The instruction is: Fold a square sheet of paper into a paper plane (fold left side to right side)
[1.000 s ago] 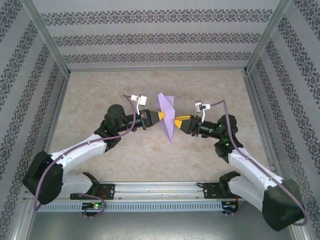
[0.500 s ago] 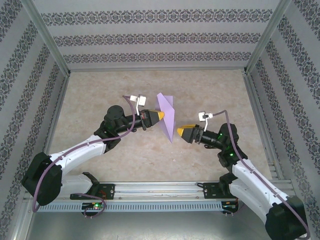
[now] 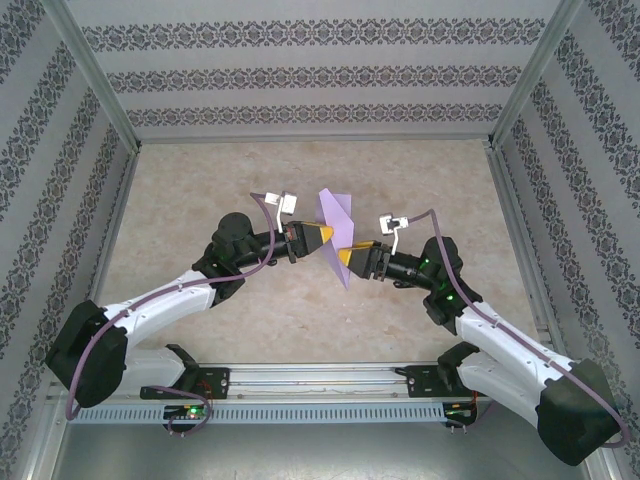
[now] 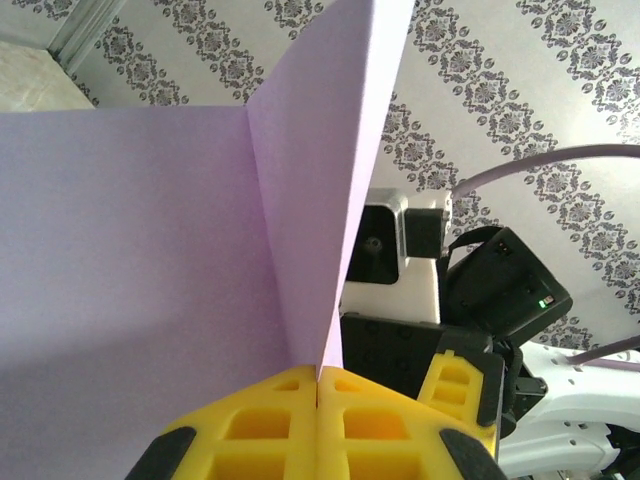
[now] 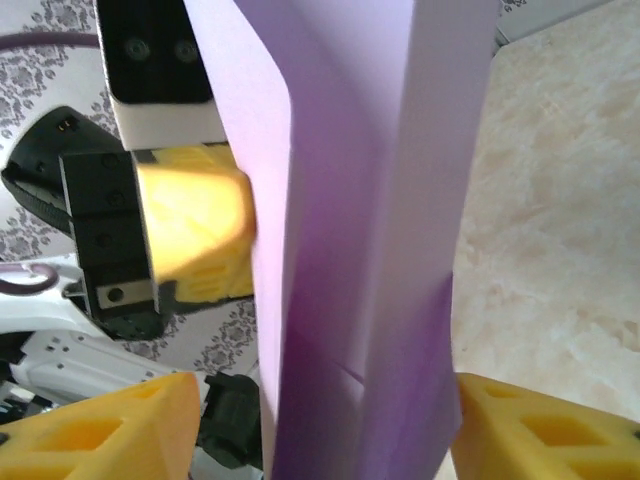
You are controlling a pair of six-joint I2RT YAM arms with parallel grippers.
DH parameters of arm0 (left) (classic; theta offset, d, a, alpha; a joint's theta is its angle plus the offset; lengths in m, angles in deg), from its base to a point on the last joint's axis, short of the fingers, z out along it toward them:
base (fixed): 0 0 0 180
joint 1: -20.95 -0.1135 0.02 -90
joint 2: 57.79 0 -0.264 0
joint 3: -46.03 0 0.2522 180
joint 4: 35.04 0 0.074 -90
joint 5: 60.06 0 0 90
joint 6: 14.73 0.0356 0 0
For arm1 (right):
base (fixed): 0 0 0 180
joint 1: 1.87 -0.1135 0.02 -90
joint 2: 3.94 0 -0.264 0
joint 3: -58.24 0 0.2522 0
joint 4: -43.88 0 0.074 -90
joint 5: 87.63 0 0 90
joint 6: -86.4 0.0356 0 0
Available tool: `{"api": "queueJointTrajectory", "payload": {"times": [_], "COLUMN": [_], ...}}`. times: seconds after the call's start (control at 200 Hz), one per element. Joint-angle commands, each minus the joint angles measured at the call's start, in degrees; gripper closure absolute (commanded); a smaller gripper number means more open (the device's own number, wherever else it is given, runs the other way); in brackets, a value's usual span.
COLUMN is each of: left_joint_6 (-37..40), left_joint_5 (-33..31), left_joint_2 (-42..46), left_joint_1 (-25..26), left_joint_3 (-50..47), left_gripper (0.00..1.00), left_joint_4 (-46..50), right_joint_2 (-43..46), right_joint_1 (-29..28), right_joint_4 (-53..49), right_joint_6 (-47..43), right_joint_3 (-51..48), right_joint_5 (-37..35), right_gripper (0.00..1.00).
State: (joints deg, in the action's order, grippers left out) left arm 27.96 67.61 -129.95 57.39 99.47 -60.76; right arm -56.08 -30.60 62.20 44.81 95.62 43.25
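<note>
I see a beige marbled desk (image 3: 200, 180), boxed by patterned walls (image 3: 300, 75) on the left, far and right sides, with a metal rail (image 3: 320, 375) along the near edge. Mid-desk, the sheet of paper (image 3: 335, 215) is up off the surface, creased, standing on edge. The left gripper (image 3: 322, 235) is pinched tight on its left side. The right gripper (image 3: 347, 258) straddles the lower part with its jaws apart, not clamped. Bare desk lies all round, widest on the far side.
</note>
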Motion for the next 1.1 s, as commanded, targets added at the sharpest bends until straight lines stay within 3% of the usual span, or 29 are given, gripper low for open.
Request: {"api": "queueJointTrajectory", "payload": {"times": [0.0,0.17,0.34,0.525,0.69,0.819,0.904,1.009,1.094], "left_joint_6": [-1.38,-1.4,0.77,5.69,14.79,19.65,20.98,21.47,20.47], "left_joint_5": [0.65,0.44,-1.25,-5.57,-15.91,-26.45,-33.2,-40.64,-47.21], "left_joint_2": [-0.54,-0.96,-0.08,5.64,16.38,25.91,32.17,39.0,43.53], "left_joint_1": [0.82,0.82,0.65,-0.69,-1.17,-1.17,-1.26,-1.29,-1.29], "left_joint_3": [-1.0,-1.52,-2.28,-3.79,-4.42,-5.76,-7.01,-8.64,-9.27], "left_gripper": [1.0,0.99,0.83,0.67,0.6,0.54,0.47,0.42,0.42], "left_joint_4": [-4.67,-4.99,-2.91,6.06,24.17,36.72,42.85,48.85,53.5], "right_joint_2": [0.06,0.18,1.03,3.12,5.6,5.84,3.72,-4.08,-14.01], "right_joint_1": [0.05,0.18,0.21,0.08,-1.48,-7.94,-15.94,-26.91,-32.08], "right_joint_4": [1.82,0.05,-2.94,-10.72,-24.9,-41.17,-50.02,-60.03,-68.7], "right_joint_6": [-1.51,-2.82,-4.5,-8.25,-15.87,-24.01,-27.67,-29.18,-27.0], "right_joint_3": [1.96,2.66,3.1,4.1,6.99,11.87,15.61,21.43,27.65], "right_joint_5": [-1.31,-1.86,-2.55,-4.49,-11.48,-27.76,-46.16,-69.94,-82.68], "right_gripper": [0.43,0.65,0.86,0.94,1.0,1.0,1.0,1.0,1.0]}}
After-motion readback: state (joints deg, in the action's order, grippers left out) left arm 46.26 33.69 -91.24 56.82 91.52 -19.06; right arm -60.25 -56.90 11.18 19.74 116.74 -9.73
